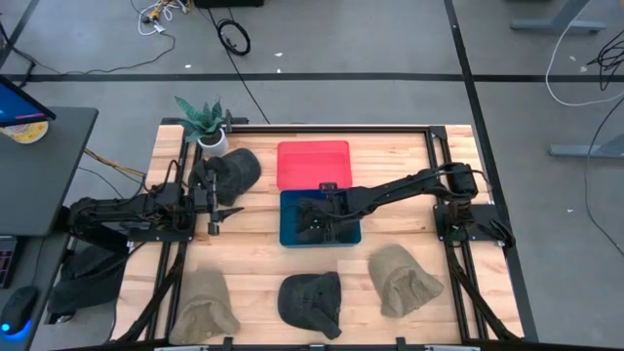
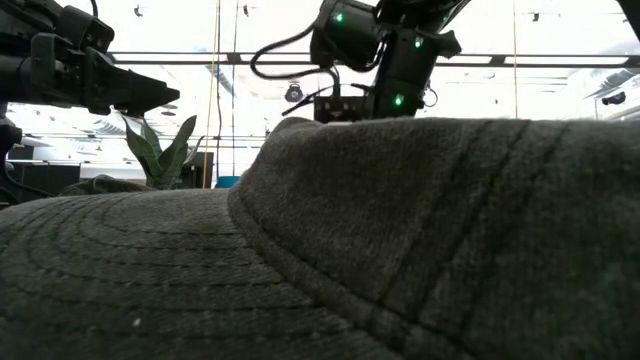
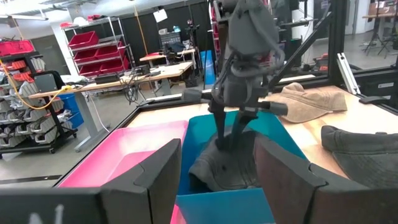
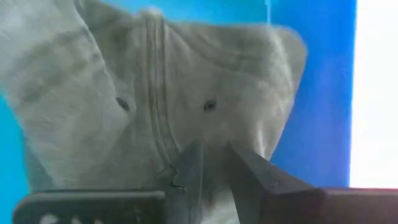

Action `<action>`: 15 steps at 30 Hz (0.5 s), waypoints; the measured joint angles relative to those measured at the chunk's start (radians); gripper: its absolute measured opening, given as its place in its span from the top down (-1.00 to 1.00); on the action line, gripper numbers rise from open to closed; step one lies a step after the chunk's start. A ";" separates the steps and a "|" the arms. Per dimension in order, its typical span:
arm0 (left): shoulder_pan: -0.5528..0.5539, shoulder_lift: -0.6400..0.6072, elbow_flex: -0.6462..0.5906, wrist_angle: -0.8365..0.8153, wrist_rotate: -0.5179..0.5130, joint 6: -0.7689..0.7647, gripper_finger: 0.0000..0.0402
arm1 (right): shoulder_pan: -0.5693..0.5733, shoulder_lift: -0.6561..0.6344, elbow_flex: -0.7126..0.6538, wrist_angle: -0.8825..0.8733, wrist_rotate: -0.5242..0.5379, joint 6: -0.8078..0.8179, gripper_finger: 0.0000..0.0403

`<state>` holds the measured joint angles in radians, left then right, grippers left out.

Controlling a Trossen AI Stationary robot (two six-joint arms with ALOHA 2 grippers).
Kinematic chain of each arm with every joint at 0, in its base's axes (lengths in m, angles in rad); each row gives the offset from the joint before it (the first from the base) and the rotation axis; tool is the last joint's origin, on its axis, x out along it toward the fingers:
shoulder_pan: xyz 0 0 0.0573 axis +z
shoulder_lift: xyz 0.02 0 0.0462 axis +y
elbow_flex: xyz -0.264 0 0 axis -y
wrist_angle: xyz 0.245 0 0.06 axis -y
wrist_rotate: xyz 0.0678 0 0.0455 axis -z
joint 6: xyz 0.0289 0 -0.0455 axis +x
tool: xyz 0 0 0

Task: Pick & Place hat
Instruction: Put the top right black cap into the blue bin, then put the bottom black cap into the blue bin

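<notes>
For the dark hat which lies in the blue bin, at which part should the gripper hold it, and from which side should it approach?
Best from straight above, pinching the soft crown of the dark hat near its seam. It lies slumped inside the blue bin, whose walls block a sideways approach, and loose fabric bunches easily between fingers. The right gripper is already placed so, part open over the hat; the left gripper waits open beside the bins.

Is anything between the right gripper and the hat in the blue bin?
Nothing visible. The right gripper is down inside the blue bin, its fingers part open at the dark hat there. The left gripper waits open off to the side.
</notes>
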<state>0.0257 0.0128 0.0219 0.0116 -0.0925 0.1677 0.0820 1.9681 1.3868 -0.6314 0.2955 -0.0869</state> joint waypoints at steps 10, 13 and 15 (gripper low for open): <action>0.000 0.000 0.000 0.000 0.000 0.000 -0.03 | 0.046 -0.087 0.051 0.000 -0.022 -0.086 0.60; 0.000 0.000 0.000 0.000 0.000 0.000 -0.03 | 0.074 -0.091 0.060 -0.001 -0.081 -0.143 0.55; 0.000 0.000 0.000 0.000 0.000 0.000 -0.03 | 0.101 -0.091 0.061 -0.003 -0.113 -0.190 0.51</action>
<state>0.0259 0.0128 0.0221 0.0113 -0.0921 0.1677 0.1829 1.8774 1.4480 -0.6344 0.1821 -0.2768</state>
